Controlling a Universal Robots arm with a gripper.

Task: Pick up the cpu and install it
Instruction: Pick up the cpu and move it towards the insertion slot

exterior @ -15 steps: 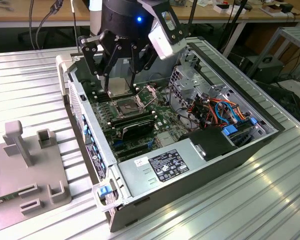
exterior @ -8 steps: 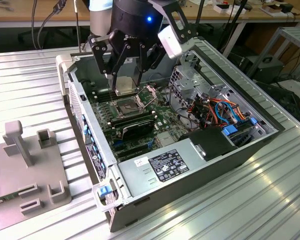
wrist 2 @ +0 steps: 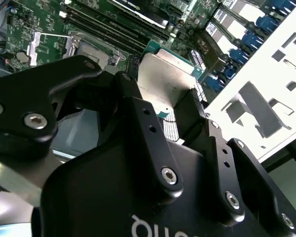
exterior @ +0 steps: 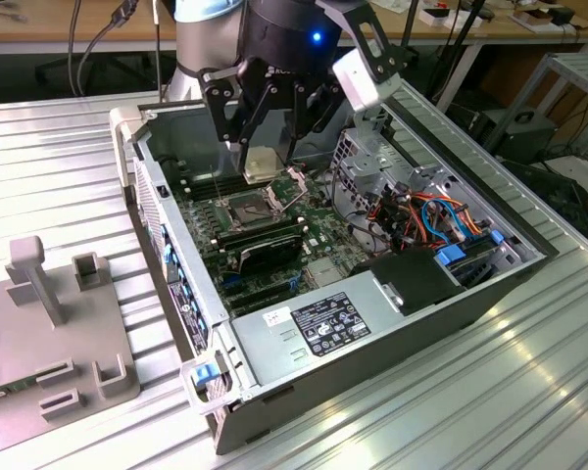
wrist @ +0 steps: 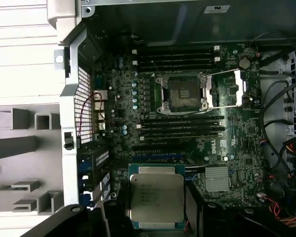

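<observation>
My gripper (exterior: 262,162) is shut on the cpu (exterior: 261,164), a small square chip with a grey metal face. It hangs inside the open computer case, well above the green board. In both wrist views the cpu (wrist: 156,197) (wrist 2: 166,85) sits between the black fingers (wrist 2: 148,128). The socket (exterior: 250,208) lies below and toward the front, its metal frame (wrist: 227,89) swung open beside the socket (wrist: 182,94).
Long black memory sticks (exterior: 260,240) flank the socket. The case wall (exterior: 162,225) stands on the exterior view's left, the drive cage and coloured cables (exterior: 421,211) on its right, the power supply (exterior: 323,323) in front. A grey fixture (exterior: 54,333) sits outside the case.
</observation>
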